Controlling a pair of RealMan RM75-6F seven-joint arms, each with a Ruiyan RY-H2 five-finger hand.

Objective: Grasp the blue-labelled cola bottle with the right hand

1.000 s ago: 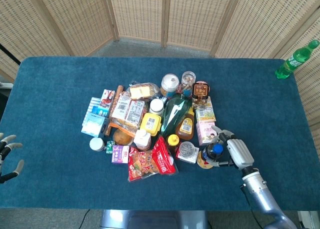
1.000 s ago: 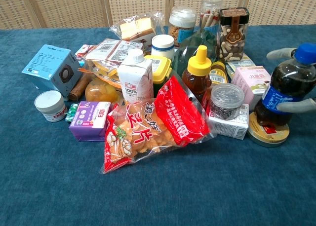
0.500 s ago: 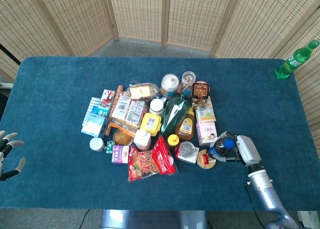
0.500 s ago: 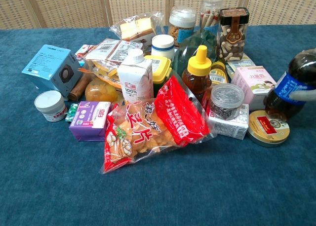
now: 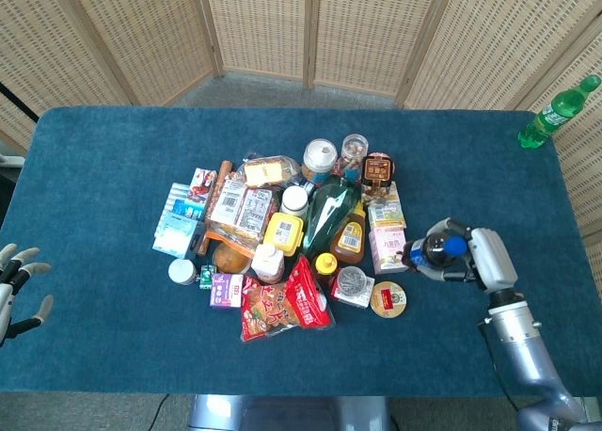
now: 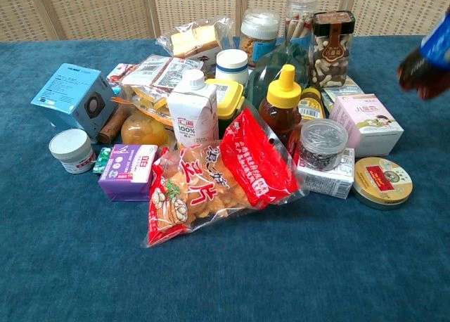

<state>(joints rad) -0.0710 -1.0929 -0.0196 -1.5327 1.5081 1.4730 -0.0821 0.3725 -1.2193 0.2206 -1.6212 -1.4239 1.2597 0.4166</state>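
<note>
From the head view, the right hand is wrapped around the cola bottle, holding it tipped on its side, off the table and just right of the pile of groceries. The left hand hangs with fingers spread, holding nothing.

In the chest view, only the bottle's dark base and part of its blue label show at the right edge, clear of the round tin. It looks full, so fairly heavy, with smooth plastic likely to slip; the labelled middle seems the safest hold.

Right hand grips the cola bottle beside the pile.
</note>
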